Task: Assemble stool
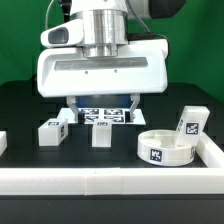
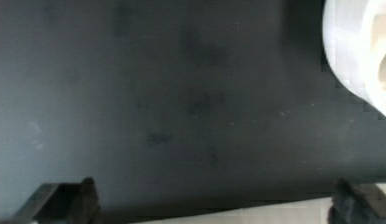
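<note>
The round white seat disc (image 1: 165,148) lies on the black table at the exterior view's right, with a tag on its side. One blocky white leg (image 1: 192,122) stands on it, at its right side. Two more legs (image 1: 53,130) (image 1: 102,132) lie at the left and the middle. My gripper (image 1: 105,103) hangs above the table in front of the middle leg, open wide and empty. In the wrist view the fingertips (image 2: 65,200) are far apart with dark table and a white strip between them, and the gripper (image 2: 215,203) holds nothing. A curved white edge (image 2: 359,50), probably the seat disc, shows at one side.
The marker board (image 1: 105,113) lies flat behind the gripper. A long white border rail (image 1: 110,180) runs along the front and up the exterior view's right side (image 1: 214,150). Another white piece (image 1: 3,142) shows at the left edge.
</note>
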Motion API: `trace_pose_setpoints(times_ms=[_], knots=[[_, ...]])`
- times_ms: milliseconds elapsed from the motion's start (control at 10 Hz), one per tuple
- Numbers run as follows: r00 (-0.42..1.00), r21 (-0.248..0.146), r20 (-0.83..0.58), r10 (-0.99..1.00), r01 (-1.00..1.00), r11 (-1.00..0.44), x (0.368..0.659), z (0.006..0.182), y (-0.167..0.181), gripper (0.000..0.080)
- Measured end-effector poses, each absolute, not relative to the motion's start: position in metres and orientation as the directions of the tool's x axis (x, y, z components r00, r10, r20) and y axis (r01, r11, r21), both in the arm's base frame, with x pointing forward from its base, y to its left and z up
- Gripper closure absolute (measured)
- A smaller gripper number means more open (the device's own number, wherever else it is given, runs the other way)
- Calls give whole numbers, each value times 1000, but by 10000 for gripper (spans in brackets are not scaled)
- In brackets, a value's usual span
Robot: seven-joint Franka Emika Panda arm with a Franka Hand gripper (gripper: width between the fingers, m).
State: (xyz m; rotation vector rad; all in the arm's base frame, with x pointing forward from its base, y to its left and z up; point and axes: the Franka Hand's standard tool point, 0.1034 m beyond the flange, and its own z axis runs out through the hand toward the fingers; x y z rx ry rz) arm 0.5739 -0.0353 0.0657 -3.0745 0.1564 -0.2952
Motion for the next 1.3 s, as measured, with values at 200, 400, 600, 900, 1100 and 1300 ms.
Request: trace_pose_setpoints(times_ms=[200, 400, 600, 900, 1100, 1300], knots=[[979, -33, 180, -99, -94, -995, 553, 50, -50, 151], [980, -22, 172, -102, -99, -995, 540, 42, -54, 151], [985, -42, 136, -103, -98, -994, 541, 42, -49, 151], [993, -92, -56, -104, -109, -990, 535, 39, -37, 151], [981, -112, -168, -94, -114, -987, 528, 40, -41, 151], [950, -134, -303, -72, -117, -984, 526, 41, -40, 151]])
